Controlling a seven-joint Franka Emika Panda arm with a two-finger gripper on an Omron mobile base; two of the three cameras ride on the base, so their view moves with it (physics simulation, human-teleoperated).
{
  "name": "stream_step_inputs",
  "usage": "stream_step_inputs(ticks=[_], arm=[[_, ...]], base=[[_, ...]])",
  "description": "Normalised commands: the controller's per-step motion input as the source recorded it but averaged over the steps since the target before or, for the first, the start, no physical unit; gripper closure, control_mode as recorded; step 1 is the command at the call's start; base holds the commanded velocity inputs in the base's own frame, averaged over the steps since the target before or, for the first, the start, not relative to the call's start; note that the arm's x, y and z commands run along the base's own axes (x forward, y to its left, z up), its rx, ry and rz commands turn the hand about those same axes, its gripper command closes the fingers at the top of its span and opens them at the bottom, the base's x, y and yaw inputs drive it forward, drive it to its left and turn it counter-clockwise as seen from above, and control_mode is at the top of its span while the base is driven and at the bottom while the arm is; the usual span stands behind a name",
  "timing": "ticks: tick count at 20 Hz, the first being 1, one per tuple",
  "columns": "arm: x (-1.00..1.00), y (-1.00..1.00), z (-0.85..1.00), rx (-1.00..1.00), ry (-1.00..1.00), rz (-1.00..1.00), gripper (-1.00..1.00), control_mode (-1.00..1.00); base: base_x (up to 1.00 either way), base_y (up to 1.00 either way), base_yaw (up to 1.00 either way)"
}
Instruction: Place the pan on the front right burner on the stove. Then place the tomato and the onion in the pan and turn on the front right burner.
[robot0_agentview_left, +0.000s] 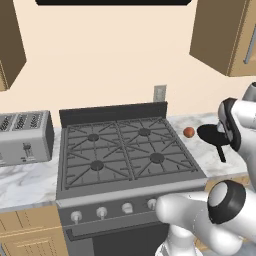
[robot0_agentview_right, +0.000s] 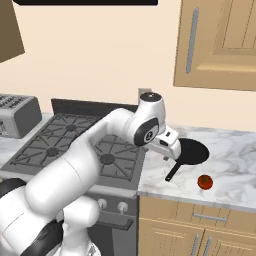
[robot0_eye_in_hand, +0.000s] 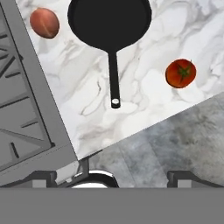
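The gripper hangs above the counter with its jaws spread as wide as they go and nothing between them, looking straight down on the pan and its handle.

The pan sits on the marble to the right of the stove, its handle pointing toward the counter's front edge. The onion lies just beside the pan on the stove side, the tomato near the handle on the other side, closer to the edge. Neither touches the pan.

I judge the pan rigid and fairly heavy at the bowl end, so a grip far out on the thin handle would let it droop or twist; taking the handle nearer the bowl looks safer (the handle is slim and smooth, so a firm squeeze matters).

Room is decent: bare marble on both sides of the handle, and the front right burner has nothing on its grate. The carry must lift over the grate arms and steer clear of the onion, which could roll if nudged.
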Motion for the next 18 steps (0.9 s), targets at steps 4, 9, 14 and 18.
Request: stream_step_inputs(ticks=[4,9,14,18], arm=[[0.0,-0.05,-0.46,0.0,0.0,-0.03,-1.0,-1.0],[0.0,-0.05,-0.41,0.0,0.0,-0.02,-1.0,-1.0],[0.01,-0.04,-0.35,0.0,0.0,-0.02,-1.0,-1.0],[0.09,-0.03,-0.28,0.0,0.0,-0.01,-1.0,-1.0]], base=[[0.0,0.0,0.0],[0.0,0.0,0.0],[0.0,0.0,0.0],[0.0,0.0,0.0]])
